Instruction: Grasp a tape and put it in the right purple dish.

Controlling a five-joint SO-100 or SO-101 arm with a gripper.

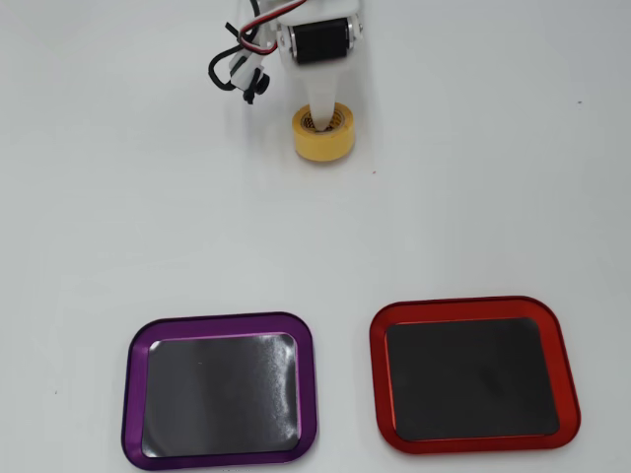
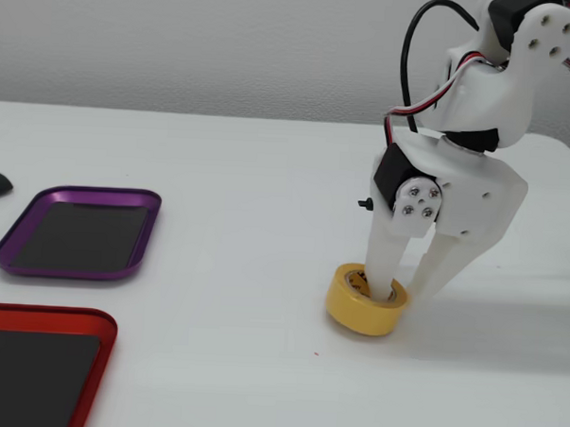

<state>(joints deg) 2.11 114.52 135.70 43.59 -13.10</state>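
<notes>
While upright, fingers pinch the tape (tilted).

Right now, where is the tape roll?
In the overhead view the yellow tape roll sits near the top centre, far from both trays. In the fixed view it is tilted on the white table, one finger of the gripper inside its core.

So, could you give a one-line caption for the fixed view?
The hand grips the tilted tape, one finger inside its core.
</notes>
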